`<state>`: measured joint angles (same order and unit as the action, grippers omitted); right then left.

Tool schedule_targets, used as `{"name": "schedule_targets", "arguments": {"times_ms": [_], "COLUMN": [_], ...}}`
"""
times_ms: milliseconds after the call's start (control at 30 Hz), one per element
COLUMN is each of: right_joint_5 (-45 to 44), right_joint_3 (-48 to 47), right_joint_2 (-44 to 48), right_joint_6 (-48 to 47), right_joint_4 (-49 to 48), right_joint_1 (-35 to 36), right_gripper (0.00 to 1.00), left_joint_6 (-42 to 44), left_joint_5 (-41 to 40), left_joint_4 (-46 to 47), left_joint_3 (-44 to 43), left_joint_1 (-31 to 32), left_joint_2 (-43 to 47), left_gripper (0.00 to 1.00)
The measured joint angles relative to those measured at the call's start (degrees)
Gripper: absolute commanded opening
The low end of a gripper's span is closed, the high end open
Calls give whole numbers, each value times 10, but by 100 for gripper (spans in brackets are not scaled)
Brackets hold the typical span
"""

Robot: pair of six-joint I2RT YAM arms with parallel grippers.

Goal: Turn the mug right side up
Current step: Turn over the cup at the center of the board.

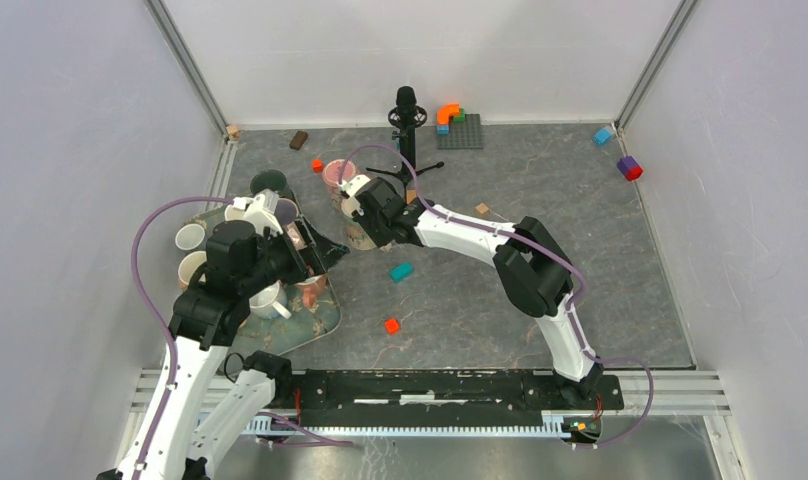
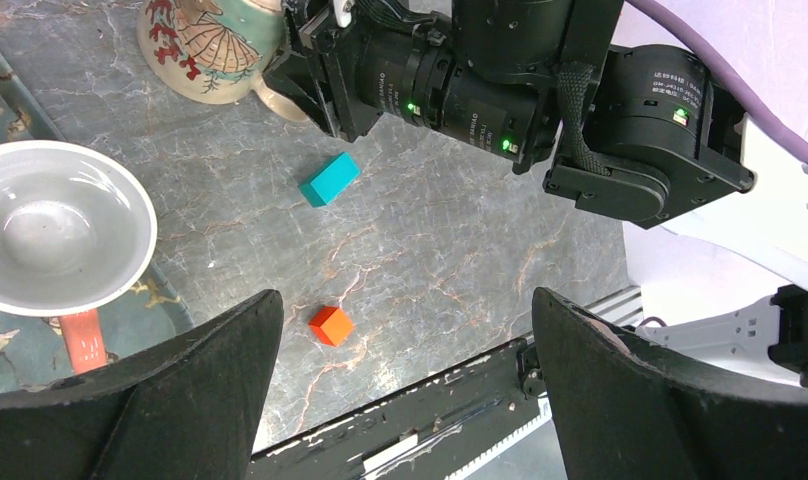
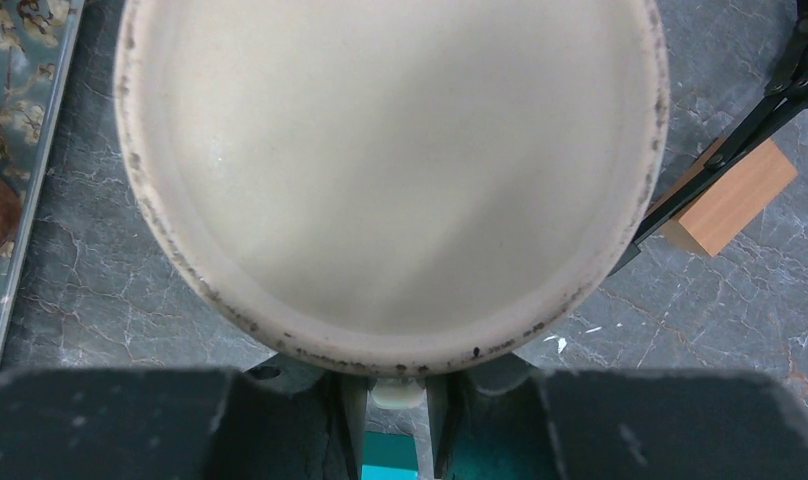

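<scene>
Cream mug [image 3: 390,180] bears no readable writing.

Teal block [image 2: 330,179] sits at 1 o'clock from the orange cube [image 2: 331,325]; white bowl [image 2: 58,226] on the tray [image 1: 315,325].

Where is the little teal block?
In the top view the teal block lies on the table, just near of the right gripper and the mug, with the orange block nearer the arm bases.

mug [image 2: 212,45] — cream, red-and-green shell pattern | blocks — teal [image 2: 330,179], orange-red [image 2: 331,325] | bowl [image 2: 55,228] white | table [image 2: 450,250] grey marble, rust veins
</scene>
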<state>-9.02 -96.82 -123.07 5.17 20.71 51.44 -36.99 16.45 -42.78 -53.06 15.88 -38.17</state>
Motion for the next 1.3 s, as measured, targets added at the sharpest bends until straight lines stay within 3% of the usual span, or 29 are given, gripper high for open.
{"name": "schedule_targets", "arguments": {"times_ms": [367,733,1300], "right_joint_5": [27,113,268], "right_joint_3": [3,52,151], "right_joint_2": [22,146,242], "right_joint_6": [6,68,282], "right_joint_4": [16,-23,-204], "right_joint_1": [-13,-52,-87], "right_gripper": [0,0,0], "left_joint_6": [0,-26,-186], "left_joint_5": [-14,-9,66], "left_joint_4": [2,35,319], "left_joint_3": [7,34,177], "left_joint_1": [0,0,0], "left_joint_2": [4,3,-11], "left_gripper": [100,100,100]}}
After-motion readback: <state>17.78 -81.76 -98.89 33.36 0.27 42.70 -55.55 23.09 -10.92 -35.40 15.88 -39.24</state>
